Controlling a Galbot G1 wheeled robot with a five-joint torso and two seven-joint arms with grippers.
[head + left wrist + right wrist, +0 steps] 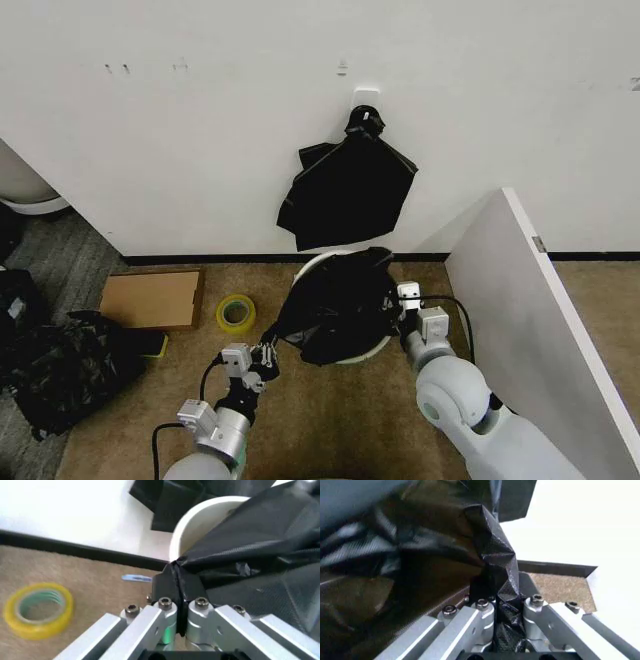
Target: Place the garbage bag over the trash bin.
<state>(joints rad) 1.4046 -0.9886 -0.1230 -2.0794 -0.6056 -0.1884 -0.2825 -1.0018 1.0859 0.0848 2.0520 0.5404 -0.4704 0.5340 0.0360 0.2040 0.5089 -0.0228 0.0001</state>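
Now the garbage bag [335, 305] lies draped over the trash bin [368, 352] on the floor by the wall, stretched between the left claw [268, 358] and the right claw [397, 303], each clamped on a corner of it.

Bin [374, 351] stands on the brown floor [330, 420] against the white wall [200, 150]. Bag [335, 305] lies draped over the bin's top, covering most of the opening; white rim visible at rear left and front right. Left tool [268, 357] sits at the bag's lower left corner, pinching the plastic. Right tool [400, 308] is at the bag's right edge, touching it. A second black bag [348, 190] hangs from a wall hook above. Tape roll [236, 313] and cardboard box [152, 299] lie left of the bin.
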